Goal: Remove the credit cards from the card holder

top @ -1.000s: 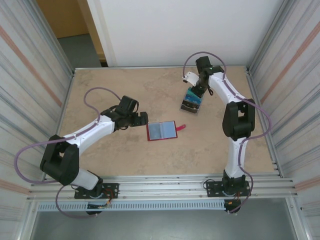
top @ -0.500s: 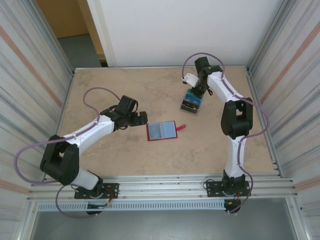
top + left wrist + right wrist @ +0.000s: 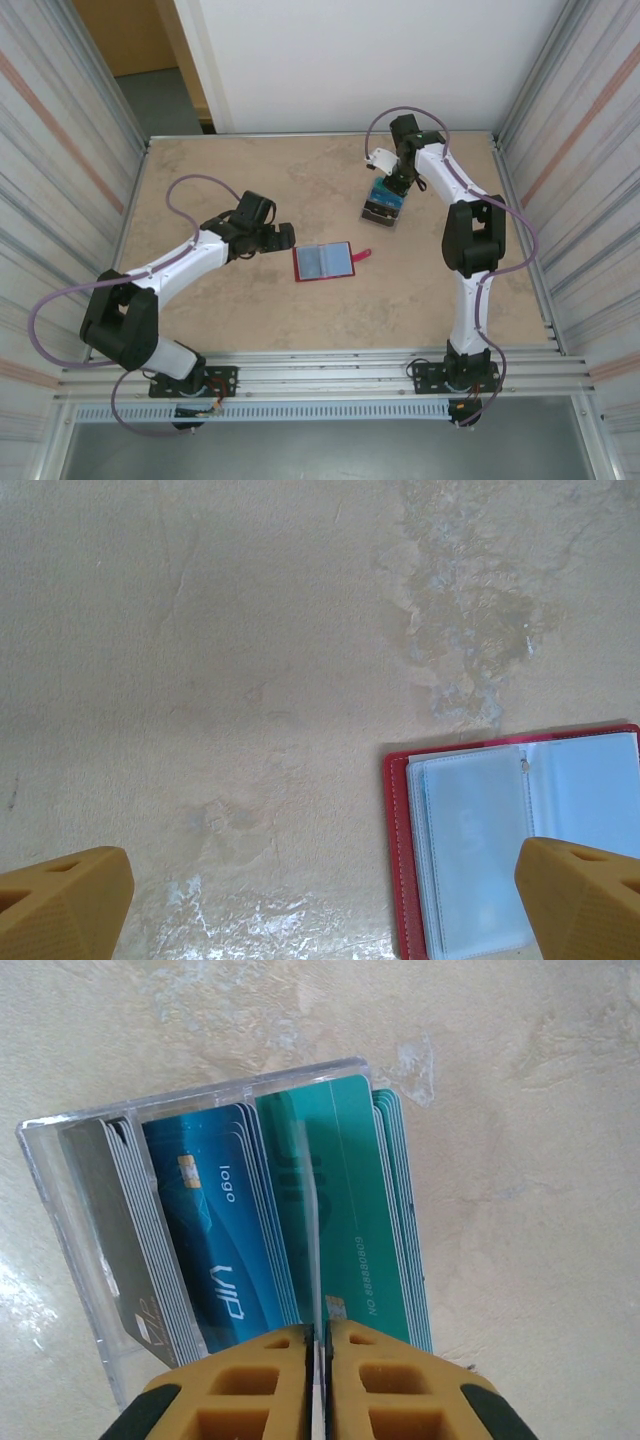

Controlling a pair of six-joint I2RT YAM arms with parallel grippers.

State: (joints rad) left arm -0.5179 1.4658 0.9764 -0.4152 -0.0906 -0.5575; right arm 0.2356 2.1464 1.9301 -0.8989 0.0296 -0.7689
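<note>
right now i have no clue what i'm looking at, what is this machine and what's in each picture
These are two robot arms bolted at the near edge of a table, the left arm and the right arm. The overhead picture comes from a fixed camera above and behind them; the close-ups come from cameras on their wrists, so the yellow blocks are each arm's own jaws. On the table lie an open red card holder with see-through pockets and a clear tray of grey, blue and teal credit cards. The left jaws stand wide open by the holder, holding nothing. The right jaws hang over the tray, nearly together; a thin pale edge between them may be a card, but I cannot tell.
</note>
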